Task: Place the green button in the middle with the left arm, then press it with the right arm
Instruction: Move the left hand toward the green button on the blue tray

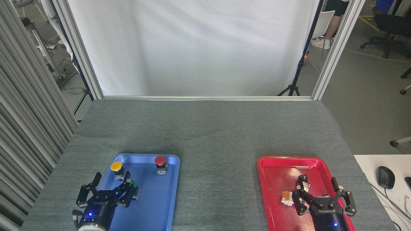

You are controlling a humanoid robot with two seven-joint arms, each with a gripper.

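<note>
Green shows only as a sliver: the green button (134, 183) sits in the blue tray (154, 205) near the bench's near-left corner, mostly hidden behind the left pincer (112, 189). That pincer's fingers are spread and hang above the tray, the button behind one finger, not between them, and they do not grip it. A yellow button (116, 166) and a red button (160, 161) stand toward the tray's far edge, apart from the green one.

The right pincer (321, 197) hangs with fingers splayed wide over the red tray (279, 173) near the near-right corner, holding nothing; a small white-and-orange object (286, 198) lies just beside it.

By my judgement the task is barely begun. The middle (218, 179), the bare grey cloth between the trays, carries nothing; lifting, carrying, setting down and pressing all remain
</note>
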